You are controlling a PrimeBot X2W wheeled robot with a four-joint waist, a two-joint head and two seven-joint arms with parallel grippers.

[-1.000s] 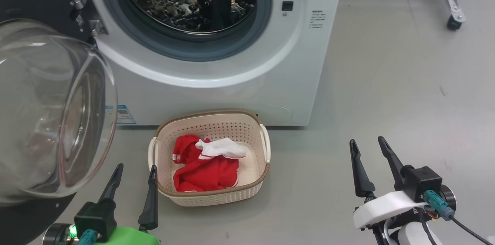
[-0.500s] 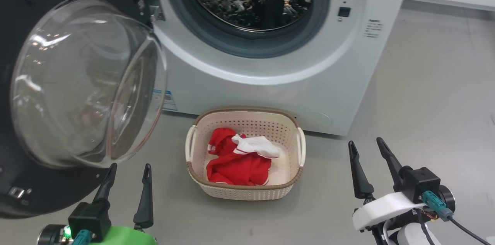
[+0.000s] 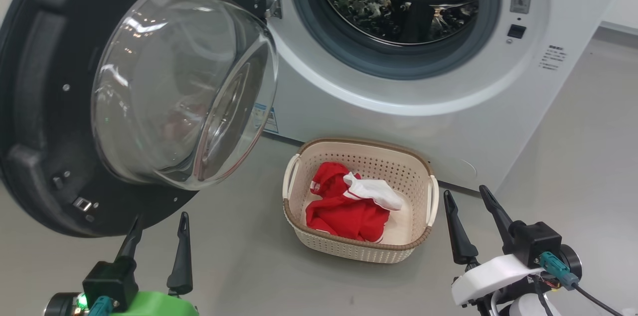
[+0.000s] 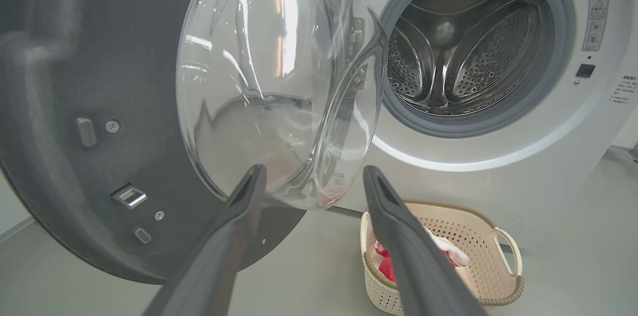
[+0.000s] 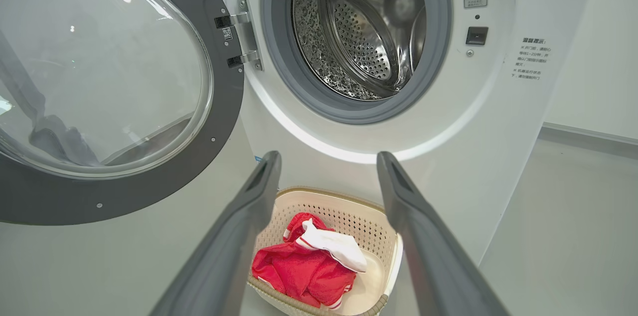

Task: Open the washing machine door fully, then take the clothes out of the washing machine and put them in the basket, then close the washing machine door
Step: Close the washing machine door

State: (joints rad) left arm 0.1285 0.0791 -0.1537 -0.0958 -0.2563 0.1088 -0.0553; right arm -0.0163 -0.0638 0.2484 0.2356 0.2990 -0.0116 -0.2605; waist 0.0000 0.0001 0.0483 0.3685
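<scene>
Now the washing machine door (image 3: 60, 106) stands swung wide on its hinge at the left of the washing machine (image 3: 398, 121), its clear glass bowl (image 3: 174, 81) bulging out toward the robot. The steel drum (image 3: 398, 2) lies exposed behind the grey rubber ring (image 3: 349, 54). On the floor (image 3: 249, 266), just in front of the machine's lower front edge, sits the basket (image 3: 356, 251). The clothes (image 3: 344, 206) lie inside it, a red heap with the white cloth piece (image 3: 379, 192) resting on top.

The left gripper (image 3: 161, 216) hovers just below the door's black lower rim, fingers spread wide and holding nothing. The right gripper (image 3: 464, 190) hangs just beside the basket's right handle, clear of it, its fingers equally wide apart and empty.
</scene>
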